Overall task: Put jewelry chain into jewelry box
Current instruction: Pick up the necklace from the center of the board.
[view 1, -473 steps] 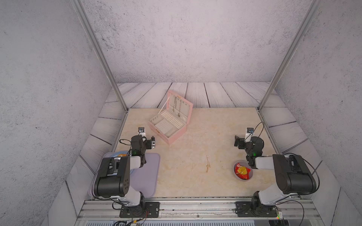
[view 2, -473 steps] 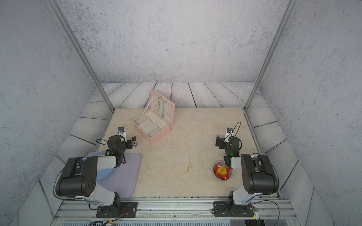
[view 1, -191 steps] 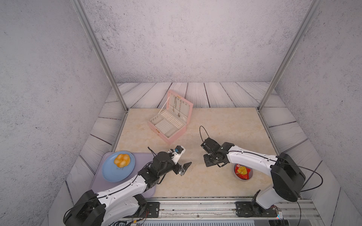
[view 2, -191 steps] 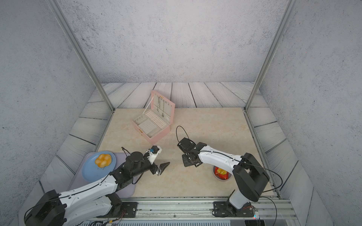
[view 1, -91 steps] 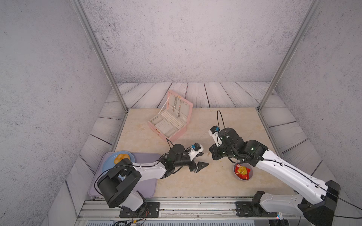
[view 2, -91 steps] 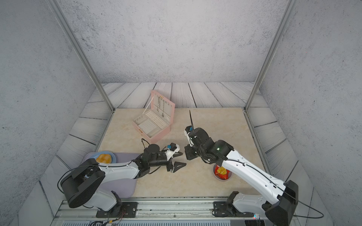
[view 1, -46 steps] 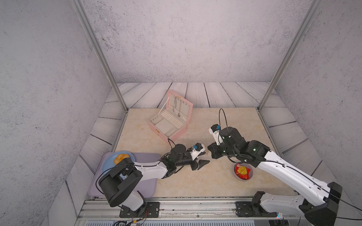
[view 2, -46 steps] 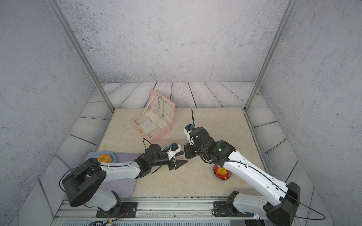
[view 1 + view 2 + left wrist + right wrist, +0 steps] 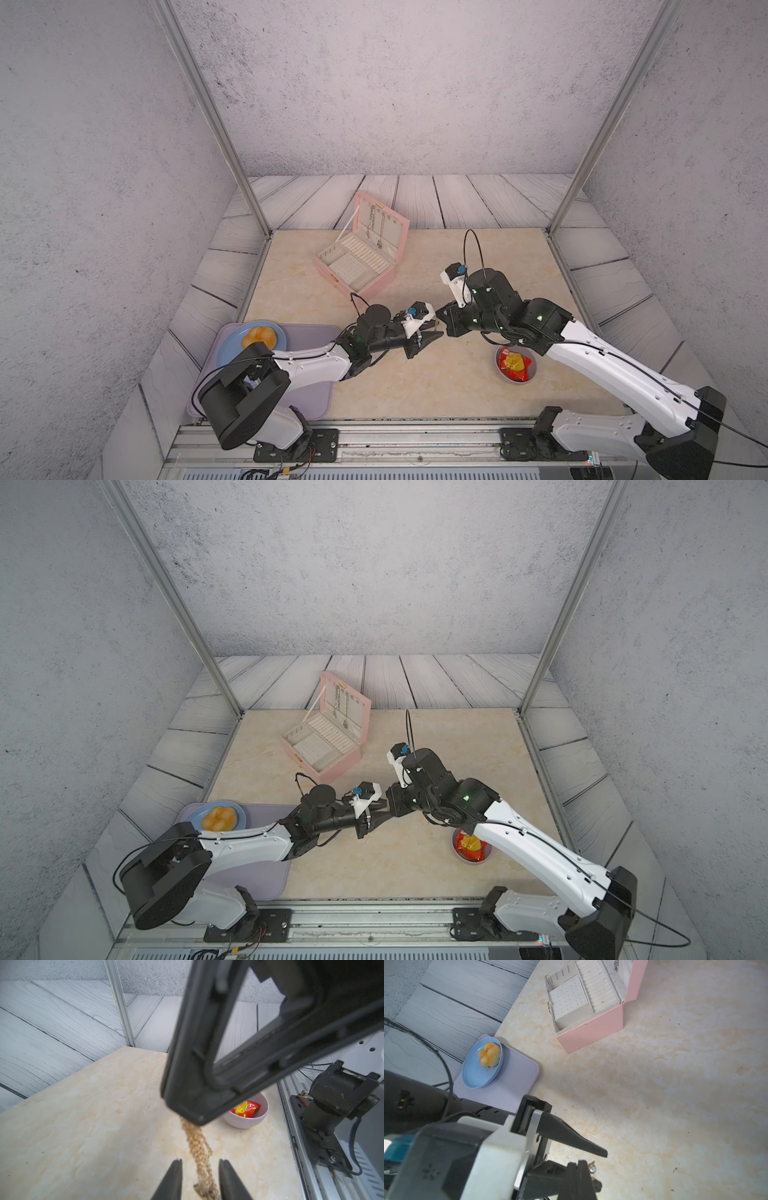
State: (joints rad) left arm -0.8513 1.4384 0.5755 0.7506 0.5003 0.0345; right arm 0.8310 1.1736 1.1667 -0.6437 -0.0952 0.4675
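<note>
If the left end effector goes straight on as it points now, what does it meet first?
Most likely the chain, hanging between its jaws from the right end effector, which is close behind; depth is unclear.

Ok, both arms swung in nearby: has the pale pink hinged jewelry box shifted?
No. The pale pink jewelry box sits where it was, same gap to the grey metal corner post.

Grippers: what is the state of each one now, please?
Left gripper: open, fingers on both sides of the jewelry chain.
Right gripper: closed on the jewelry chain, which hangs down.
</note>
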